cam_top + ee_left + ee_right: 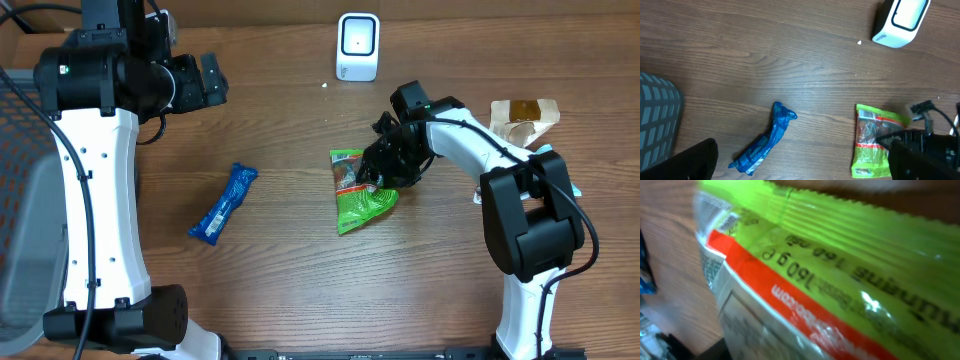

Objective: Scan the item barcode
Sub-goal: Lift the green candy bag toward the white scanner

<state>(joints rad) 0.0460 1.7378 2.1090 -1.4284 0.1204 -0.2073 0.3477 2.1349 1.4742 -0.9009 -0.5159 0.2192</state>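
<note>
Low against the far right corner of the green bag (356, 200) with the right gripper (385, 172), but impossible to tell fingers apart or clamped: from above only a dark mass, up close only green and red foil with print. On the wooden table (290, 280) near the middle for this bag, well apart from the white scanner (358, 47) at the far edge, with a blue packet (224, 203) to its left. Far left and raised, with fingers wide apart and holding nothing, for the left gripper (212, 80).
</note>
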